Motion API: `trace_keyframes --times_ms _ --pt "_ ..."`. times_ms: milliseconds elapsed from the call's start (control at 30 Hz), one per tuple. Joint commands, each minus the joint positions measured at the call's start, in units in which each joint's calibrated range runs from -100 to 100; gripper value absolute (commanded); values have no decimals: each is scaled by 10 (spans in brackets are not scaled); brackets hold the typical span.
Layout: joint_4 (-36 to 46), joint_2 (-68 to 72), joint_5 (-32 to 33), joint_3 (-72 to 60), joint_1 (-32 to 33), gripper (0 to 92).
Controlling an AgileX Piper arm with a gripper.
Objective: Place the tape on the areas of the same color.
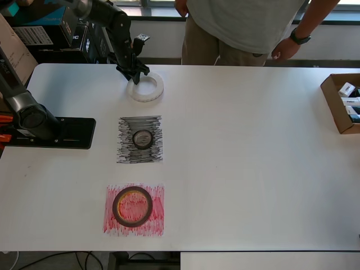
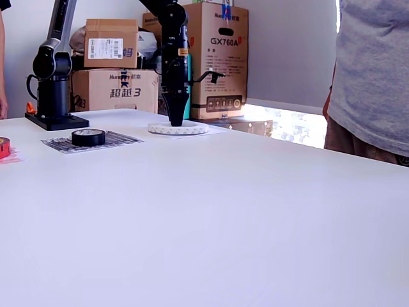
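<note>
The white tape roll (image 1: pixel 148 87) lies flat near the far edge of the white table (image 1: pixel 253 169), and in the exterior view it rests on a pale sheet (image 2: pixel 214 132) that barely stands out from the tabletop. The gripper (image 1: pixel 135 73) points straight down at the roll's rim, its tips touching or nearly touching the ring; whether the fingers pinch the rim or simply sit closed against it cannot be told from either view. The small black roll (image 1: pixel 143 138) sits in the middle of the black scribbled patch (image 1: pixel 140 140). The dark-red roll (image 1: pixel 132 206) with its yellowish core lies on the red scribbled patch (image 1: pixel 134 210), slightly toward the overhead view's left. A person (image 1: pixel 242 25) stands at the far side of the table, and a cardboard box (image 1: pixel 340 103) sits at the overhead view's right edge
</note>
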Motion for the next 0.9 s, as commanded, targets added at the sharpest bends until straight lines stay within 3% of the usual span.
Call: trace_keyframes --times_ms 0,167,567,867 --pt "-8 -4 -6 1 1 298" --pt "-8 -5 -5 0 2 359" --pt "-4 -12 -5 0 -5 374" --pt "1 -12 -4 -30 -3 485"
